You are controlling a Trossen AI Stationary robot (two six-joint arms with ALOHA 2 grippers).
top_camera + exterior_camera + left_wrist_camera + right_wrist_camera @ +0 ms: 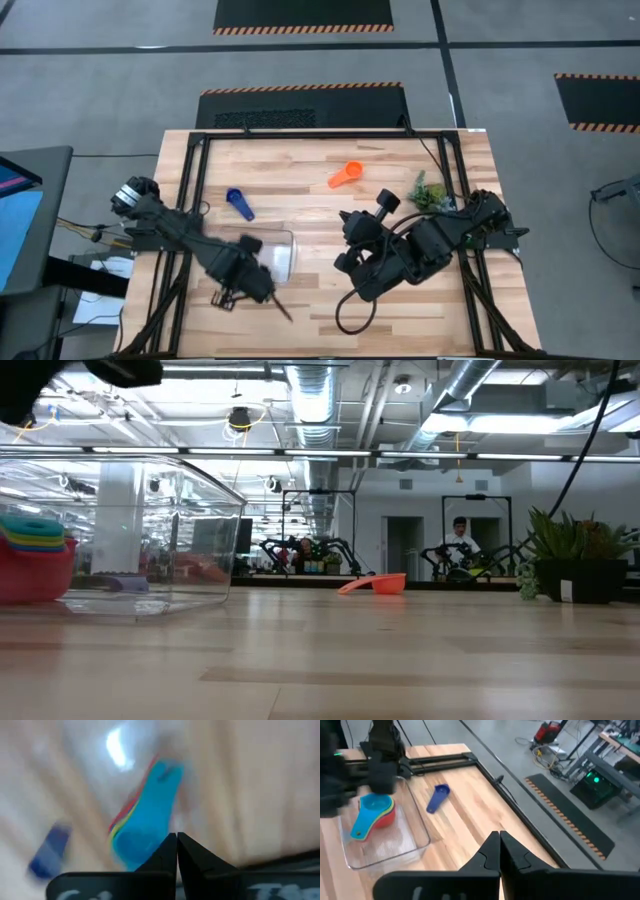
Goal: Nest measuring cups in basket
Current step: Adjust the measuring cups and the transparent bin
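Note:
A stack of nested measuring cups [370, 815] sits in the clear basket [415, 837], light blue on top over yellow and red. The low view shows the stack [35, 555] behind the basket's wall [170, 530]. A dark blue cup [240, 203] and an orange cup [345, 175] lie on the wood outside the basket. My left gripper [176, 845] is shut and hangs above the stack [150, 815]; the left arm [235, 265] hides the stack from above. My right gripper [498, 845] is shut, in the air right of the basket.
A small leafy plant [428, 192] stands near the table's right edge, by the right arm [410, 250]. A black frame [300, 135] runs around the tabletop. Bare wood lies between the basket and the orange cup [375, 584]. A person shows far off in the room [460, 540].

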